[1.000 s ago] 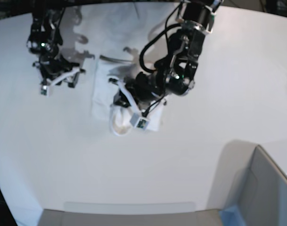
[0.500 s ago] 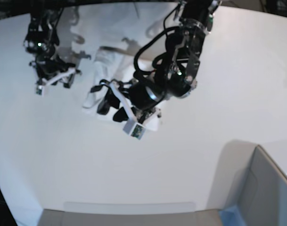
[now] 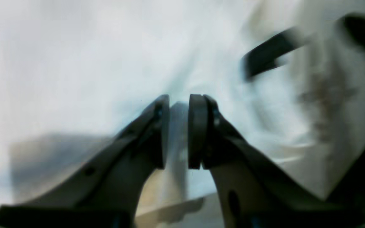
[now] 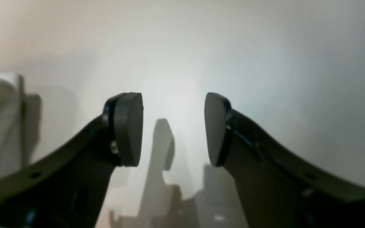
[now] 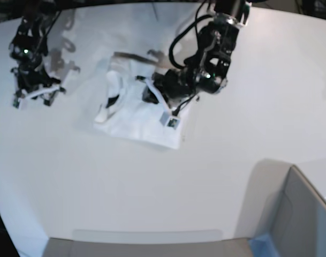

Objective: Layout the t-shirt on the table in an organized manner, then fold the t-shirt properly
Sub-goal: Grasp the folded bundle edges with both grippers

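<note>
so far the t-shirt lies rumpled in the upper middle of the table, neither spread nor folded, with the left hand above it, nearly closed, hold unclear, while the right hand hangs wide and empty at upper left.

One t-shirt lies on the one table, toward its far edge. Two robot arms reach over that table, one gripper each, so two grippers: the left gripper over the shirt and the right gripper near the far left edge. One grey box with one blue edge sits at the near right corner.
</note>
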You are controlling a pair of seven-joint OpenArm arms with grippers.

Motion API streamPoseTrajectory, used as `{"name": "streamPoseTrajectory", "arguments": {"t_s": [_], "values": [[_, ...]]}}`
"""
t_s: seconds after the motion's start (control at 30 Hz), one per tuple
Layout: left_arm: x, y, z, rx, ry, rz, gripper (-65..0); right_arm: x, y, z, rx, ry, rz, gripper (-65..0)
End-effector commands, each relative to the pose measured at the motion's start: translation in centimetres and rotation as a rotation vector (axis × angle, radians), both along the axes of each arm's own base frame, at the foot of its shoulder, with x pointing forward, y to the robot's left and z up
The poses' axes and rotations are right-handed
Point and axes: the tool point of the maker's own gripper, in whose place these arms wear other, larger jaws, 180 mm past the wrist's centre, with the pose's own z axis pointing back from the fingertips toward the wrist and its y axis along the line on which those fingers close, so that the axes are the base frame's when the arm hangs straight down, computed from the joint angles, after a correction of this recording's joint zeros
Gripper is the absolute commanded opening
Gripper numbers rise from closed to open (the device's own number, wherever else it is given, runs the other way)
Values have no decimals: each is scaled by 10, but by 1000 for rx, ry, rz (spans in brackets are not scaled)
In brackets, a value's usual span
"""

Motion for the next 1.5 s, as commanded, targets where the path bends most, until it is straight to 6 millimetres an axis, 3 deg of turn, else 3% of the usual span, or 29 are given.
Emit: {"name": "streamPoseTrajectory", "arguments": {"t_s": [0.0, 0.07, 0.17, 0.3, 0.4, 0.47, 0.53, 0.63, 0.7, 1.0, 1.17, 1.23, 1.37, 1.47], "values": [[0, -12, 0, -22, 3, -24, -562, 8, -1, 18, -14, -59, 14, -338], [-5, -18, -15, -11, 25, -39, -563, 7, 8, 27, 14, -91, 36, -338], [-6, -32, -10, -22, 0, -79, -564, 12, 26, 49, 25, -154, 111, -339], [2, -41, 34, -79, -121, -92, -564, 20, 62, 84, 16, -258, 293, -339], [8, -40, 66, -112, -215, -90, -564, 26, 82, 94, 47, -302, 371, -356], [14, -36, 79, -125, -254, -72, -564, 32, 90, 99, 37, -311, 417, -405], [25, -22, 84, -129, -269, -20, -564, 37, 109, 99, 51, -313, 479, -483], [39, -3, 83, -117, -273, 48, -564, 45, 134, 93, 89, -302, 540, -612], [43, 2, 80, -111, -268, 62, -564, 55, 143, 83, 115, -281, 560, -641], [66, 4, 60, -69, -218, 64, -564, 75, 134, 7, 211, -97, 496, -633], [70, 7, 48, -59, -207, 84, -564, 81, 112, -34, 242, 15, 429, -633], [72, 9, 34, -55, -190, 104, -564, 82, 107, -46, 250, 48, 414, -633], [72, 15, 8, -37, -144, 133, -564, 85, 110, -30, 229, -27, 423, -634], [75, 13, 26, -60, -185, 129, -564, 78, 122, 6, 193, -122, 472, -634]]}}
